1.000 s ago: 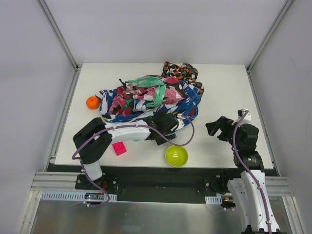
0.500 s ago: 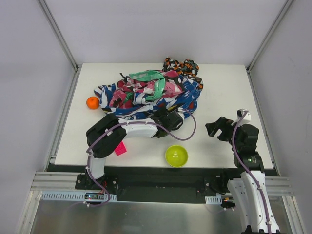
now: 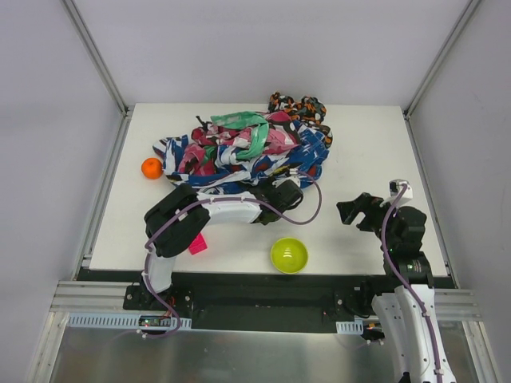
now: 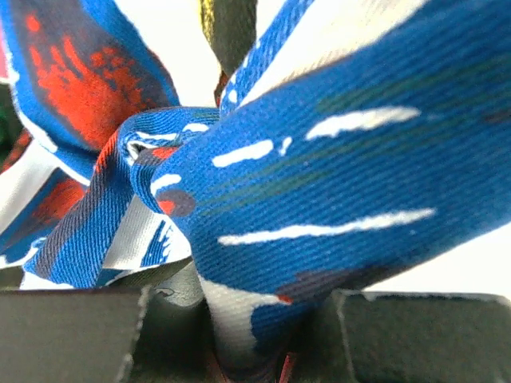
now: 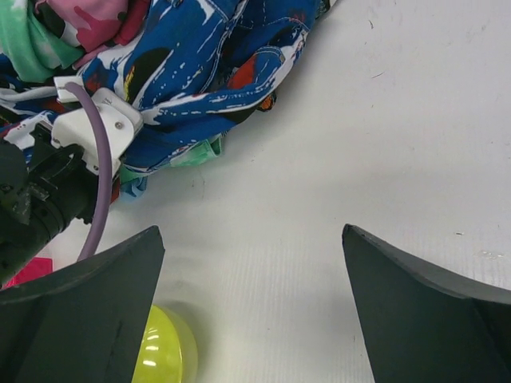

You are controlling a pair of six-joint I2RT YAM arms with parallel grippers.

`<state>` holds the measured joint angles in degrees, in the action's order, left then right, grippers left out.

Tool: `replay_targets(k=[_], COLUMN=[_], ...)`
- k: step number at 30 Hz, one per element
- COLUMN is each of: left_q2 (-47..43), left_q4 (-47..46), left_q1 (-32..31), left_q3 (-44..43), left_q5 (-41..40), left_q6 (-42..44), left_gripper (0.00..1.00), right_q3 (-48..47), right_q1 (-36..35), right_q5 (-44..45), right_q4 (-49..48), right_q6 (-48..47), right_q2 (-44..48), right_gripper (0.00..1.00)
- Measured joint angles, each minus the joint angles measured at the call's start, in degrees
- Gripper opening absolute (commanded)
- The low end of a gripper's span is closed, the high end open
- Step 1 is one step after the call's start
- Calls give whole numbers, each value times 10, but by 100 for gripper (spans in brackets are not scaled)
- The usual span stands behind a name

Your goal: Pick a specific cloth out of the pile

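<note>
The pile (image 3: 251,152) of many-coloured patterned fabrics lies at the middle back of the table. My left gripper (image 3: 287,190) is pressed into its near right edge. In the left wrist view my left gripper (image 4: 239,347) is shut on a fold of dark blue, white and red patterned fabric (image 4: 319,199). Of the cloth, only a small plain light blue bit (image 5: 134,185) may peek out under the pile's (image 5: 200,72) near edge; I cannot tell for certain. My right gripper (image 3: 352,211) hovers open over bare table at the right, and my right gripper (image 5: 251,233) has nothing between its fingers.
A green bowl (image 3: 288,254) sits near the front edge, also seen as the bowl (image 5: 164,351) at the bottom left of the right wrist view. An orange ball (image 3: 152,167) lies left of the pile. A pink block (image 3: 196,244) lies under the left arm.
My left gripper pushed forward into the pile's near edge and shut on the blue patterned fold. The pile bunched back a little. The right arm stayed where it was.
</note>
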<state>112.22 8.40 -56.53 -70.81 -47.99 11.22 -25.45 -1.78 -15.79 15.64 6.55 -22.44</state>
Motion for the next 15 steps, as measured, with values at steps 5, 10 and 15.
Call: replay_targets(k=[5,10,15], left_q2=[-12,-42,-45], left_q4=[-45,-192,-266], left_q1=[12,38,84], left_q3=[-19,-22,-89], left_q5=[-30,-51,-50], left_q6=[58,201,296], left_gripper=[0,0,0], right_q3=[0,0,1], right_q1=[0,0,0], right_q5=[-1,-1,-12], right_q4=[0,0,-4], right_q6=[-2,-2,-1], right_q2=[7,10,2], right_gripper=[95,96,96])
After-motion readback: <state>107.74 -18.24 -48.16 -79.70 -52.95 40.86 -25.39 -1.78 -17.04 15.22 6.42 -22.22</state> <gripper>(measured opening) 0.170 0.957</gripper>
